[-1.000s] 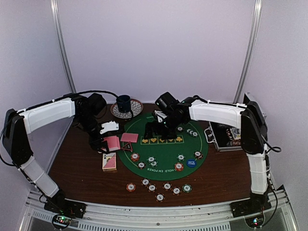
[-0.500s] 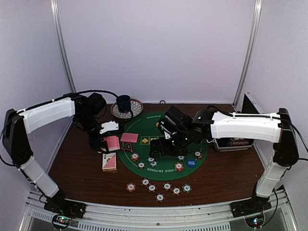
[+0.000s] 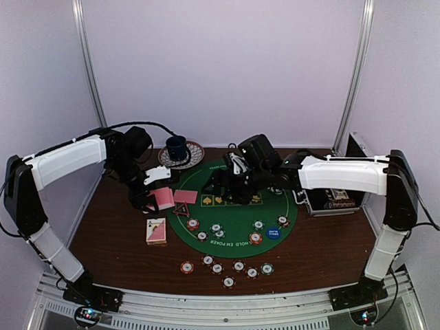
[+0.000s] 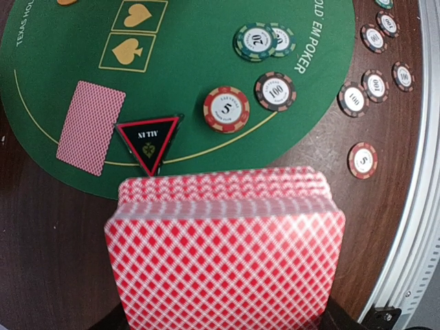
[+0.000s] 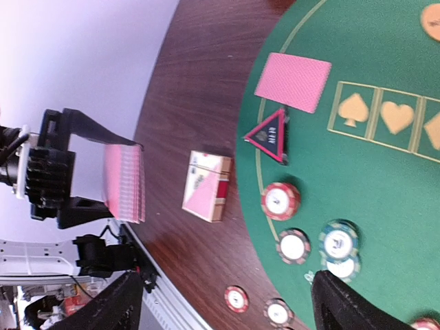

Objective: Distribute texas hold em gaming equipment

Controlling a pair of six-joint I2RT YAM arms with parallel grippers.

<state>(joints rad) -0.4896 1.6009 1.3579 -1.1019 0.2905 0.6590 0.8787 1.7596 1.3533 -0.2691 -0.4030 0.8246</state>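
Left claw (image 3: 152,199): clenched on the deck of pink-backed cards (image 4: 223,254), which stands on edge at left-centre of the overhead view, just off the left rim of the green mat (image 3: 237,213).
Right claw (image 3: 227,184): released, with the fingers spread wide and nothing between them. It hovers over the upper middle of the mat, by the suit boxes.
Dealt card (image 4: 91,128): one card lies face down at the mat's left edge, just beside the triangle marker (image 4: 148,141).
Poker chips (image 4: 225,108): some lie loose on the lower half of the mat, and more form a row on the bare worktop (image 3: 316,247) below it.
Card box (image 3: 157,231): flat on the wood, lower left of the mat.
Step in hand: by my reading, the free claw is to draw one card off the held deck.
Doing it well: approach from the deck's outer face and pinch only the outermost card near its free edge. The cards' top edges sit slightly stepped, which helps. Slide the card off along the deck's face, not outward.
Risk: a deep pinch could take several cards, and a sideways knock could spill the deck.
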